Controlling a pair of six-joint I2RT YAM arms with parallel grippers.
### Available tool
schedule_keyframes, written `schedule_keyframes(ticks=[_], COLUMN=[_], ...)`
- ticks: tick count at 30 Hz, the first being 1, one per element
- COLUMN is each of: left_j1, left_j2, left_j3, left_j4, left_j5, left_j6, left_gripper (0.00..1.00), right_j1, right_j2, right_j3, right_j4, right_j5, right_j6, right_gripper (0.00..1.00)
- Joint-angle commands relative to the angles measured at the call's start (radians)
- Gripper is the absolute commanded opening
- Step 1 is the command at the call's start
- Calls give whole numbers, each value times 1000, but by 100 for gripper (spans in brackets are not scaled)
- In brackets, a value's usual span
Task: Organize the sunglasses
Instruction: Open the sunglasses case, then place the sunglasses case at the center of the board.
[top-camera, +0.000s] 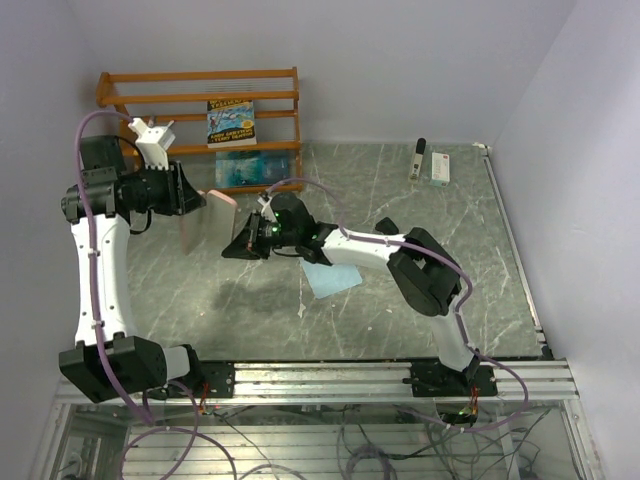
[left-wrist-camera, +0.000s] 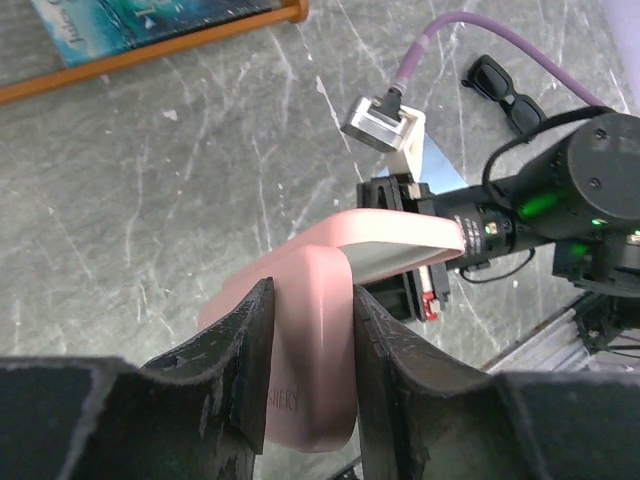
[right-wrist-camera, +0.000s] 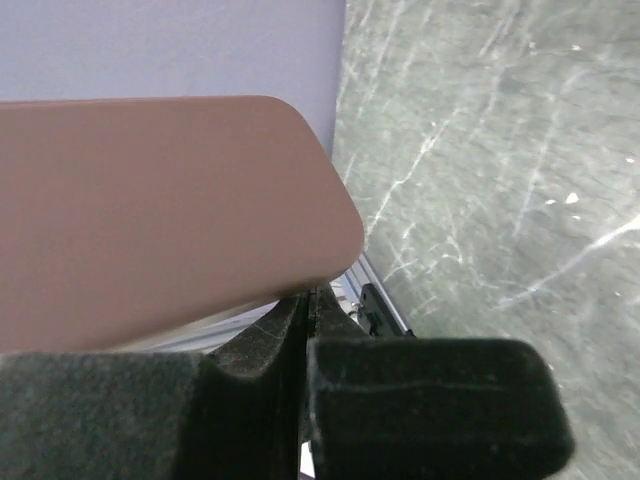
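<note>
A pink sunglasses case (top-camera: 210, 215) is held above the table's left part. My left gripper (top-camera: 192, 198) is shut on its body; in the left wrist view the case (left-wrist-camera: 310, 330) sits squeezed between the two fingers of that gripper (left-wrist-camera: 310, 292). The case's flap (left-wrist-camera: 400, 238) stands open toward my right gripper (top-camera: 242, 240). In the right wrist view the flap (right-wrist-camera: 160, 210) fills the upper left and the right gripper (right-wrist-camera: 308, 300) is pinched shut at its edge. Black sunglasses (left-wrist-camera: 505, 88) lie on the table beyond the right arm.
A wooden rack (top-camera: 200, 100) with a book (top-camera: 231, 122) stands at the back left, a blue book (top-camera: 240, 165) at its foot. A light blue cloth (top-camera: 330, 278) lies under the right forearm. A small box (top-camera: 441, 168) and a pen-like item (top-camera: 418, 160) lie back right.
</note>
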Motion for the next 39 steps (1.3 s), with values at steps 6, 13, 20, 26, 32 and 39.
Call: schedule_keyframes(ticks=[6,13,20,26,32,39], left_j1=[-46,-101,-203,-287,-333,-419], left_j2=[52,146,323,526,651,745], left_j3=[-5,-26,28,139,279,362], left_j4=[-181,-174,-133,-145,-176,-178], left_j5=[56,-52,-162,-268,-371,-417], left_j6=[42,80,53,34,5,-17], left_gripper=[7,7,7,7,7,7], right_j1=[-16,-12,-21,-57,-116,-161], right_j2=[1,-79,-198,-144,-110,2], right_j3=[-65,-131,-167,-95,-99,-19], right_j4=[111,50,-122,-224,-260,-360], right_j5=[26,-23,49,27,24,11], right_j6=[-4,-55,-158,-193,-200,-270], right_gripper=[0,0,0,0,0,0])
